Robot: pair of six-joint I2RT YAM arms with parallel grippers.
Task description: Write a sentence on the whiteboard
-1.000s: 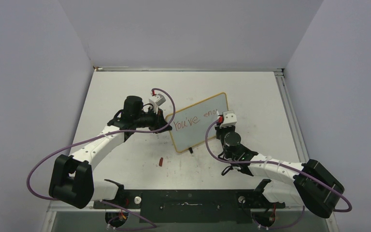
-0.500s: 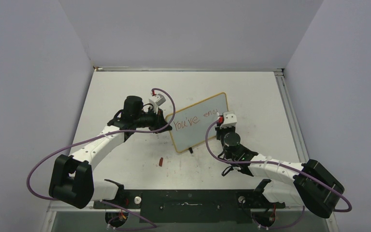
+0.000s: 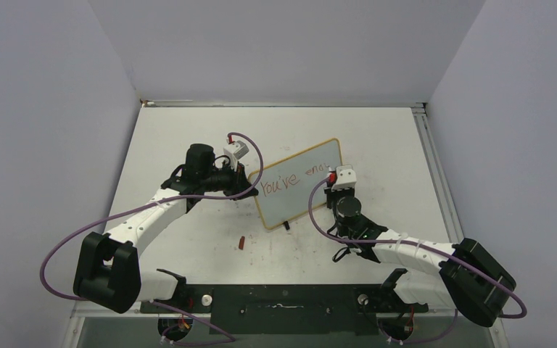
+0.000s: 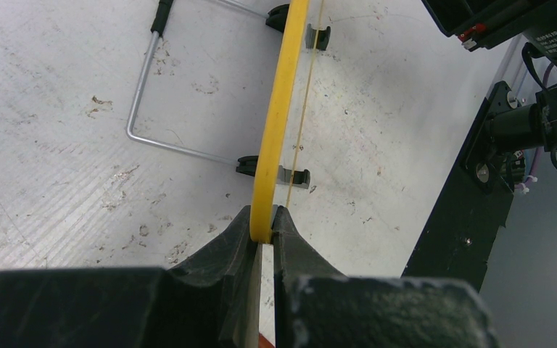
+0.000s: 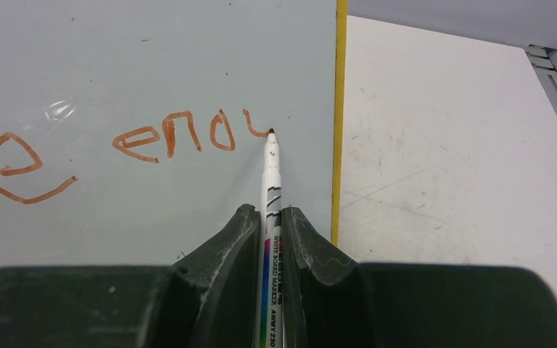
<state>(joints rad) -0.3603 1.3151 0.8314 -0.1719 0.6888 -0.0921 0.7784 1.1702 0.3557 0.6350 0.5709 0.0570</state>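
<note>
Nearest, black base plate (image 3: 283, 299) at the table's 6 o'clock edge, both arms bolted on it. Just beyond, a small red cap (image 3: 241, 243) lies loose on the scuffed white table (image 3: 181, 130), approx 7 o'clock from the whiteboard (image 3: 297, 192). Board sits mid-table, a bit right of centre, propped up on its lower edge, long side running 8 to 2 o'clock in top view. It has a white-grey glossy face, thin yellow rim, rounded corners. L gripper (image 4: 262, 230) is clamped tight on the board's yellow edge at its 9 o'clock end, jaws pinching the rim from both sides. In L wrist view the board is edge-on. A grey wire stand (image 4: 138, 90) juts out toward 10 o'clock, w/ small black feet (image 4: 294, 176) at the base touching the table. R gripper (image 5: 270, 217) comes in from 5 o'clock, closed on a white marker (image 5: 270, 181), barrel btw the jaws, tip touching the board face. The sentence (image 5: 170, 138) is thin red strokes in one line: "You've", then "eno" plus a hooked start of another letter. The tip rests at that hook's end, just beside the rim at 3 o'clock. In top view R wrist sits just right of the last letters. Purple cables (image 3: 310, 212) loop off both arms. Farthest, grey walls (image 3: 283, 43) at 12 o'clock.
</note>
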